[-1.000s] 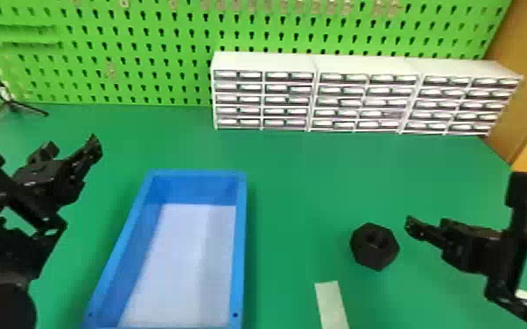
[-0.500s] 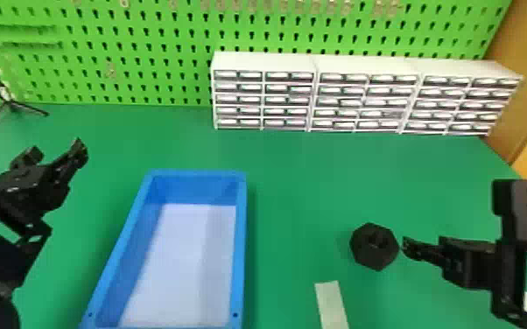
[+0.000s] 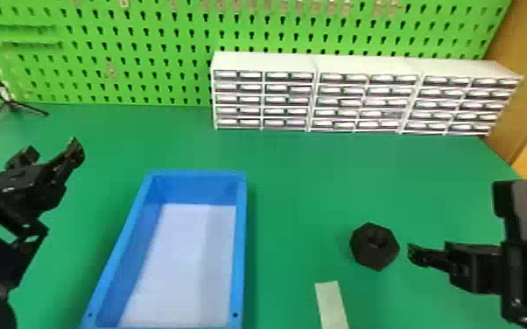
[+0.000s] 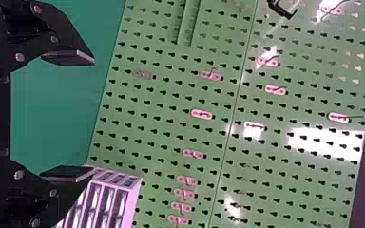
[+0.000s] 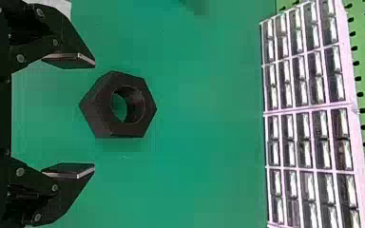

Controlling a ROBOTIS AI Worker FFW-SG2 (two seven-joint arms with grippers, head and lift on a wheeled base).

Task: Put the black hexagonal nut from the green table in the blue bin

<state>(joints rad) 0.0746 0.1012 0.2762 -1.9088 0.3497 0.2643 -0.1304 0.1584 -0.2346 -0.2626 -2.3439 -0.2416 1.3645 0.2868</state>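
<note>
Jaws on the left gripper (image 3: pixel 51 151) stand parted and empty, left of the blue bin (image 3: pixel 241 245). Right of the bin, the black hexagonal nut (image 3: pixel 368 257) lies flat on the green table (image 3: pixel 302 175), ahead of the gap between the jaws of the right gripper (image 3: pixel 456 226), spread wide and gripping nothing.

Head view's bottom edge cuts off blue bin (image 3: pixel 241 245), pale strip (image 3: pixel 331 304); drawers (image 3: pixel 286 100) blurred
</note>
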